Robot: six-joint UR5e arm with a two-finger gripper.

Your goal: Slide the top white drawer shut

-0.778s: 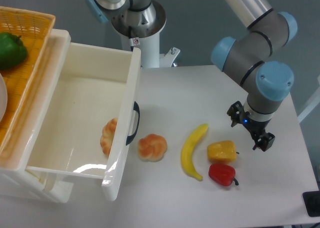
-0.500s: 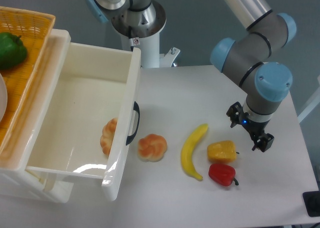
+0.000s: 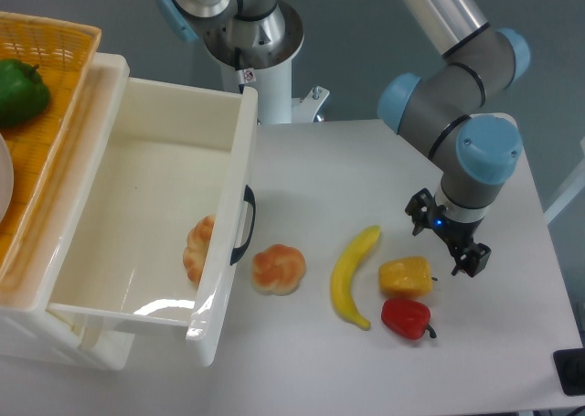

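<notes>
At the right end of the worktop: gripper [image 3: 448,245] hangs just beside the yellow pepper [image 3: 406,276], on the side away from the drawer.
Gripper state: two dark fingers seen from above, nothing visibly between them; how far apart they stand I cannot tell at this size.
Landmark: top white drawer [image 3: 155,224], pulled fully out of the cabinet, front panel facing the fruit.
Direction from gripper: drawer lies well apart toward image left, across the banana [image 3: 351,274] and the orange bun [image 3: 279,269].
Handle: black handle [image 3: 245,224] on the drawer front, just beside the bun.
Long axis: front panel runs top to bottom of the view; judged closing travel is leftward, square to that panel.
Drawer contents: one pastry [image 3: 197,249] against the inside of the front wall.
Judgement: push point is the front face near the handle; the bun sits close to that path.
</notes>
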